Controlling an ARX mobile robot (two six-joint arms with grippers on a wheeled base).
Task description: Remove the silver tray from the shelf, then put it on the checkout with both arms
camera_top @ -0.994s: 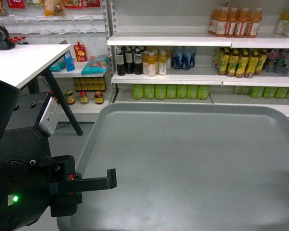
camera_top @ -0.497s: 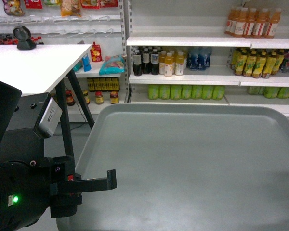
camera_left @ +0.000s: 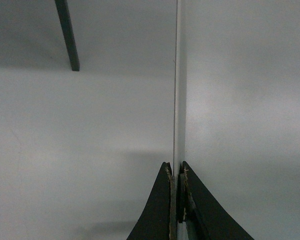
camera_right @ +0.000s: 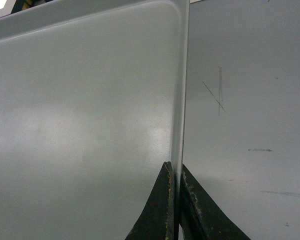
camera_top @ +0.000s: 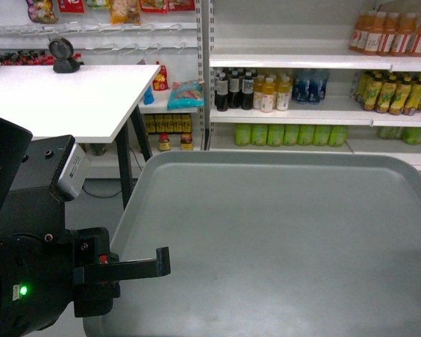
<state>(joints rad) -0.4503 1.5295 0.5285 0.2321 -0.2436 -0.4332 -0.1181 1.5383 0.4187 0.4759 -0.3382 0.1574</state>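
The silver tray (camera_top: 281,246) fills the lower head view, held level in the air in front of me. My left gripper (camera_top: 160,262) is shut on the tray's left rim, one black finger lying across its top. The left wrist view shows that gripper (camera_left: 176,172) pinching the thin rim (camera_left: 179,100), with the tray (camera_left: 245,125) on the right and floor on the left. The right gripper (camera_right: 175,171) is shut on the opposite rim of the tray (camera_right: 85,115); it is out of the head view. The white checkout (camera_top: 63,98) stands at the upper left, apart from the tray.
White store shelf boards (camera_top: 302,118) with bottled drinks run across the back. A black stand-like device (camera_top: 62,56) sits on the checkout's far part. The counter's dark legs (camera_top: 126,165) slant down to the grey floor (camera_right: 245,125) just left of the tray.
The checkout and the shelves have slid rightward in the head view, so more of the counter shows. The tray and both grips look the same relative to me.
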